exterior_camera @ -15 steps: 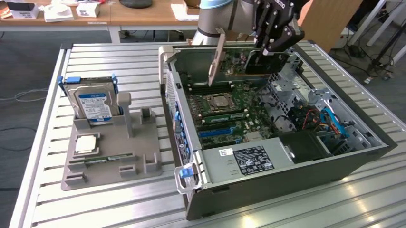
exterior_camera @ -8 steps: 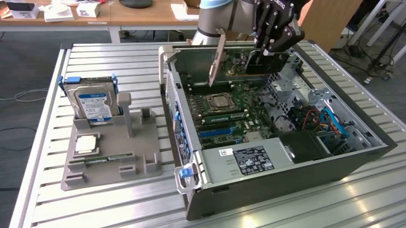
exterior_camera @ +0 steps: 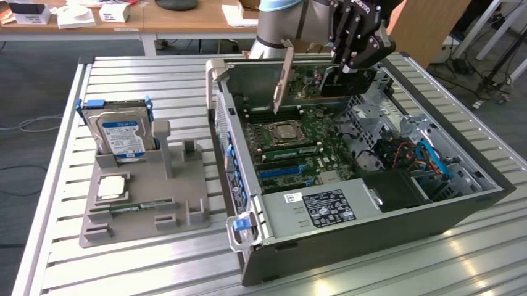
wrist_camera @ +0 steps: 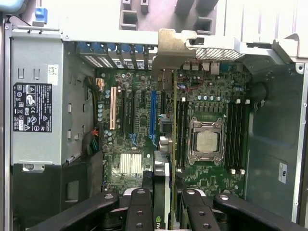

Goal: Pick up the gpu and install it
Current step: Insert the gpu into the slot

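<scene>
The gpu (exterior_camera: 336,85) is held on edge in the upper middle of the exterior view, over the far end of the open computer case (exterior_camera: 461,203). It is clamped by the gripper (exterior_camera: 356,61), whose fingers (wrist_camera: 139,202) are drawn in against its two faces. Its silver bracket (exterior_camera: 284,77) is tilted (leaning towards the exterior view's right). Below it the motherboard (exterior_camera: 288,154) is exposed. Whether a slot is touched cannot be told. At the frame's left, a hard drive (exterior_camera: 122,132) is stood in a grey holder (exterior_camera: 177,197).

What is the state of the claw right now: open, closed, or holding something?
Claw: closed on the gpu, which it holds above the open computer case.
</scene>
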`<move>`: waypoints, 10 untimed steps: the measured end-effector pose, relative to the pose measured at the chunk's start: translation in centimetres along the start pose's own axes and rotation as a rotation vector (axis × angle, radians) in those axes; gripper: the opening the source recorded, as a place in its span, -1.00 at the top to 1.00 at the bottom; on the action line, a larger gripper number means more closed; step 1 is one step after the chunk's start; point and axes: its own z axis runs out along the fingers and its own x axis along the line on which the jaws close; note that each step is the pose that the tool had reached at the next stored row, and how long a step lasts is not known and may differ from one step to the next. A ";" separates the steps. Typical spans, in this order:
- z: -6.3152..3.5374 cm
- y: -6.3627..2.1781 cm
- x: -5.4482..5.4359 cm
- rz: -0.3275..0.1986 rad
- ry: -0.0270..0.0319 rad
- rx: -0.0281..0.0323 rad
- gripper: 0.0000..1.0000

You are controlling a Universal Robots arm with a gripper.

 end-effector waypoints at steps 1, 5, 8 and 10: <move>0.04 0.00 0.0 0.001 0.0001 0.0000 0.45; 0.17 0.01 0.0 0.015 0.0000 0.0003 0.45; 0.20 0.01 0.0 0.023 0.0001 0.0004 0.45; 0.21 0.01 0.0 0.023 -0.0001 0.0005 0.45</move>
